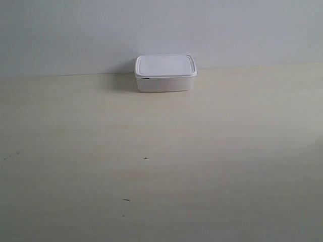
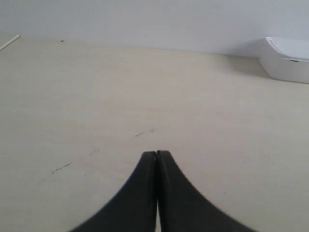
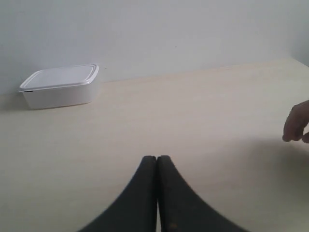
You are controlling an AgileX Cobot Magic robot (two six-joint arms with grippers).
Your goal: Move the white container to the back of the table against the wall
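Note:
The white container (image 1: 165, 73) with its flat rimmed lid stands at the back of the pale wood-grain table (image 1: 161, 166), close against the plain grey-white wall (image 1: 161, 30). It also shows in the left wrist view as the white container (image 2: 288, 60) and in the right wrist view as the white container (image 3: 60, 86). My left gripper (image 2: 157, 152) is shut with nothing in it, low over the table and well away from the box. My right gripper (image 3: 157, 157) is shut and empty too, also far from the box. Neither arm shows in the exterior view.
A person's fingers (image 3: 297, 123) reach in over the table at the edge of the right wrist view. A thin pale stick (image 2: 9, 42) lies near the wall in the left wrist view. A few small dark specks (image 1: 126, 199) mark the table.

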